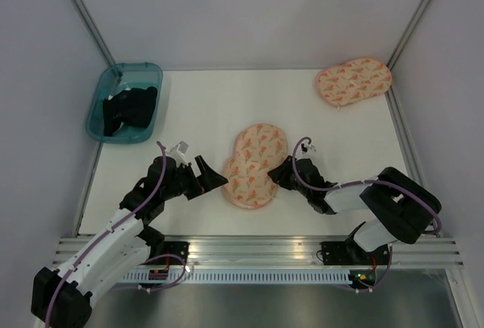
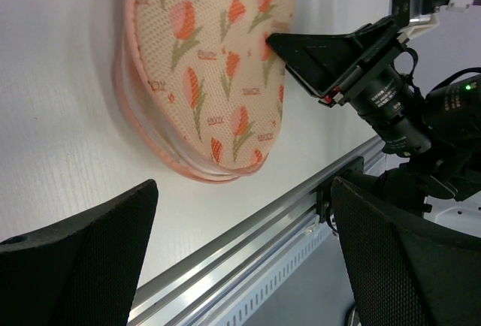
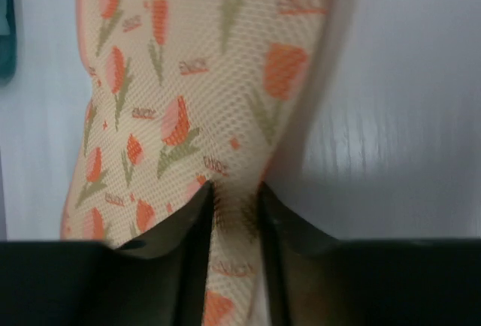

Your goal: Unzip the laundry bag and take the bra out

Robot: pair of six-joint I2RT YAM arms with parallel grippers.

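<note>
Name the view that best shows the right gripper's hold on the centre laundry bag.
Right wrist: the right gripper pinches a fold of the laundry bag, seen close. Left wrist shows it side-on at the bag's edge; top external shows only its position.

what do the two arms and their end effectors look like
The left arm and right arm have white links and bulky black joints, with a purple cable looping along each. The left end effector and right end effector are black, each with two wedge-shaped fingers with a fine mesh texture.
</note>
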